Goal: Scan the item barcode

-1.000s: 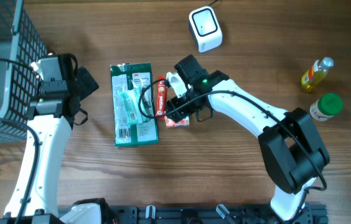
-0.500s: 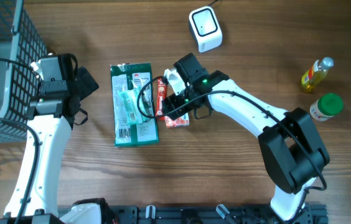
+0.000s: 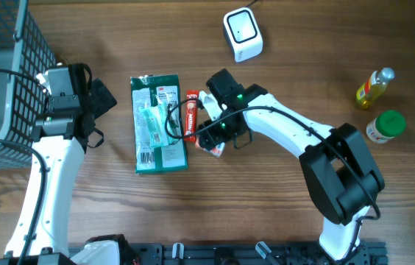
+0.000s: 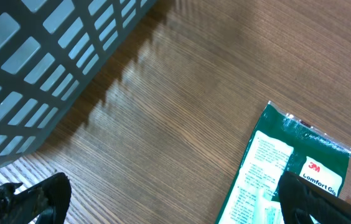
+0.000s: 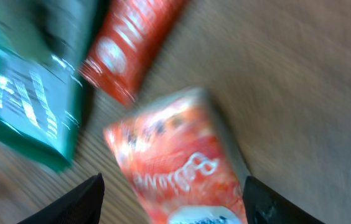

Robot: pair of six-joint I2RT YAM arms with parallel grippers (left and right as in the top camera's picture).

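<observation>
Wooden table (image 3: 303, 59) all round, with a grey mesh basket (image 3: 1, 44) at the far left and a white box-shaped barcode scanner (image 3: 242, 33) up top. The action is in the middle. The small orange-red cardboard carton (image 5: 182, 168) lies on the wood just beside a red tube (image 3: 190, 116) and near a flat green plastic package (image 3: 158, 125). It is well apart from the scanner.

The right gripper (image 5: 174, 183) sits over it, jaws spread either side of the carton. The wrist view is too blurred to tell whether they are pressing on it.

The left gripper (image 4: 172, 183) hangs over bare wood near the basket, jaws fully apart and empty.

That carton looks light and fairly stiff, though thin card could crush under a hard pinch. Its glossy faces may slip. My call is a moderate squeeze across the narrow sides, leaving the printed faces free for the scanner.
</observation>
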